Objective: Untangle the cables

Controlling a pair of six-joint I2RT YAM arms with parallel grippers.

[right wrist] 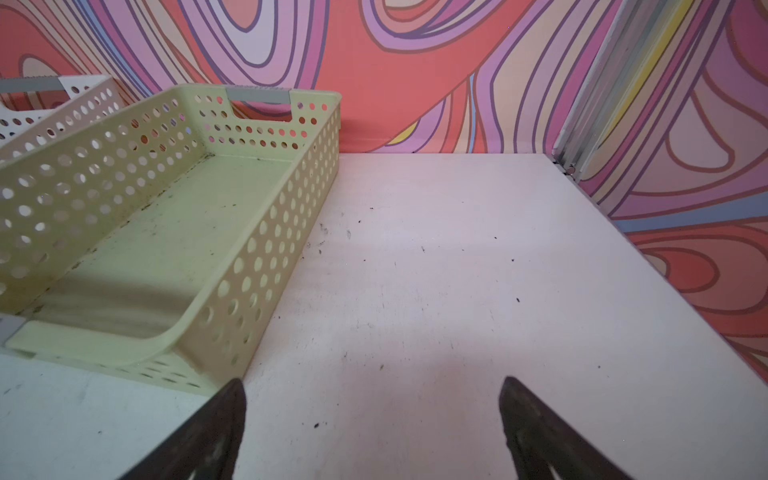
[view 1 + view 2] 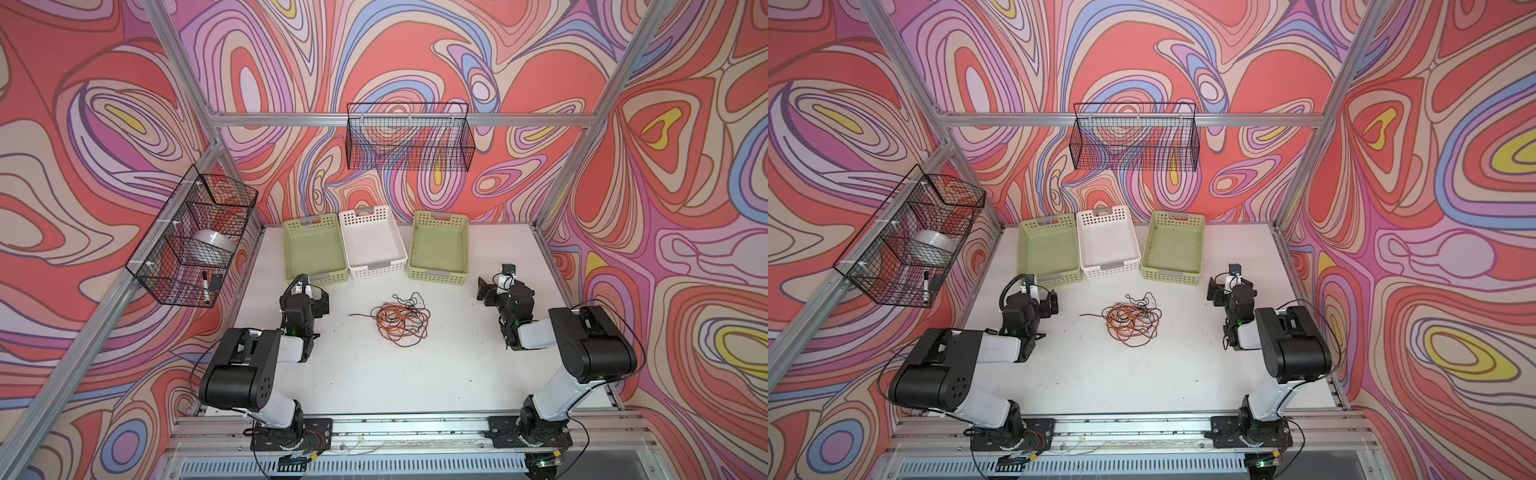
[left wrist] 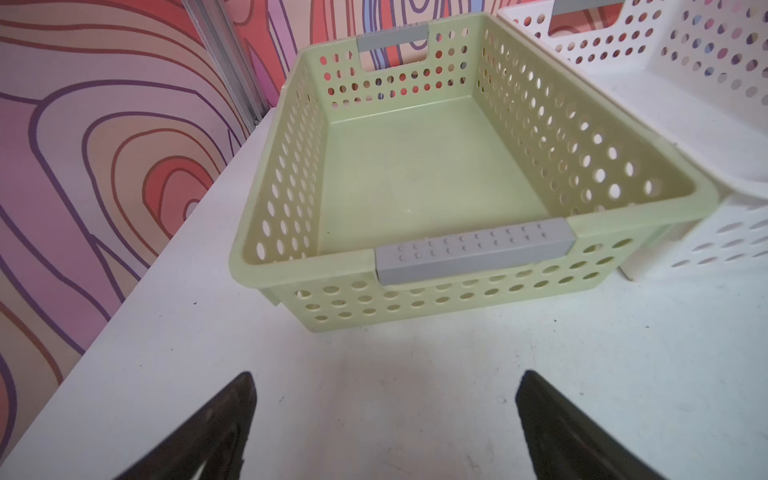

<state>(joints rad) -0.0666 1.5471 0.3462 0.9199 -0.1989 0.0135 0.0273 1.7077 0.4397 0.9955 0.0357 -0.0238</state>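
Three thin cables [image 2: 400,319], one orange, one reddish-brown and one black, lie in a single tangled heap at the middle of the white table [image 2: 395,374], as both top views show. A reddish-brown end trails out toward the left arm's side. The left gripper [image 3: 386,374] and right gripper [image 1: 374,379] flank the heap, well apart from it, each with jaws spread wide and holding nothing. Beyond the heap stand three perforated plastic baskets: a green basket [image 2: 316,249] before the left gripper, a white basket [image 2: 370,245] in the middle, and a second green basket [image 2: 438,249] before the right gripper.
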